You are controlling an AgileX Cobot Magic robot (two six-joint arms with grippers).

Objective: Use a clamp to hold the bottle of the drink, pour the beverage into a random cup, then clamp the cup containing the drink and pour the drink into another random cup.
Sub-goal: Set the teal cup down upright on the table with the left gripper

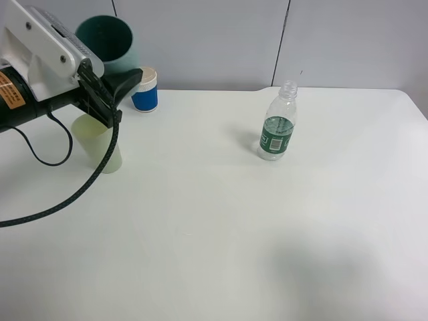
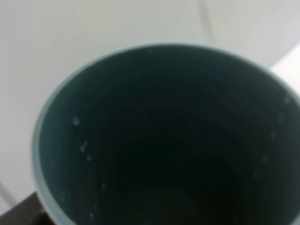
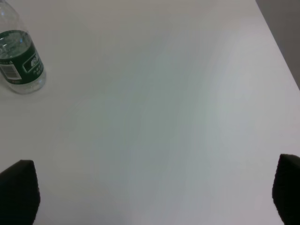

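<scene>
Left tool (image 1: 127,79) pinching teal cup (image 1: 107,41) above table's (image 1: 221,227) far left corner, tipping mouth toward high camera, yellow-green cup (image 1: 99,144) just below; bottle (image 1: 277,130) standing well right; right tool spread, holding nothing.

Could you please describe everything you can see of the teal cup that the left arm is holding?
The teal cup is a straight-sided tumbler that looks like plastic, lighter blue-green outside and darker green inside. It is lifted off the table, tipped with its mouth facing the high camera, above the pale yellow-green cup. The left pincer is shut on it near its lower part. The left wrist view looks straight into it: small droplets cling to the inner wall; whether liquid remains at the bottom cannot be told.
</scene>
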